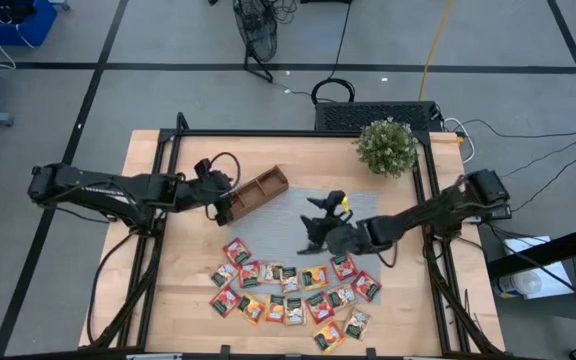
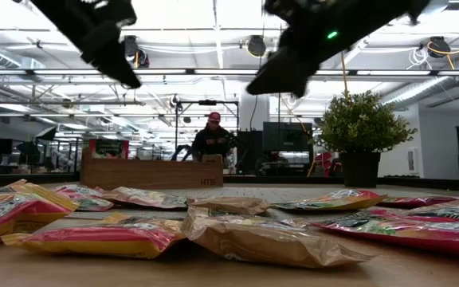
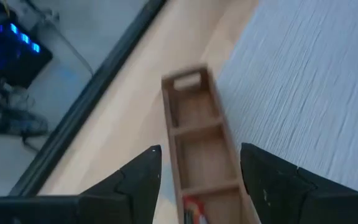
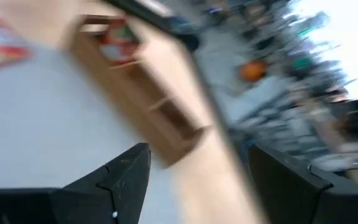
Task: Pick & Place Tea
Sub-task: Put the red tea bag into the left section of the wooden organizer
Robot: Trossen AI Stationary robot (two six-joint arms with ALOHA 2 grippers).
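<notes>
Overhead, a pale wooden worktop (image 1: 178, 300) carries a grey woven mat (image 1: 268, 225) at its middle. Along the mat's near edge lies a loose spread of tea sachets (image 1: 290, 292), small flat squares in red, orange, yellow and green, some overlapping and some touching.

Just past the mat's far left corner sits a narrow brown wooden tray (image 1: 256, 192), set at a slant and split into compartments. From the left wrist camera, one red sachet (image 3: 193, 210) shows in the tray's (image 3: 199, 149) end compartment nearest the claw; the other compartments in sight show bare wood.

From the left, the left arm reaches in, and its left claw (image 1: 218, 208) hangs over the tray's nearer end. Its two dark fingers (image 3: 135, 180) stand wide apart, one on each side of the tray, with nothing between them.

From the right, the right arm stretches across, and its right claw (image 1: 313, 222) is poised over the mat, just beyond the spread of sachets. Its fingers (image 4: 120, 174) are also spread wide and hold nothing.

A potted green plant (image 1: 386, 146) stands at the far right of the worktop. At worktop level, a person (image 2: 213, 137) is visible in the room behind.
</notes>
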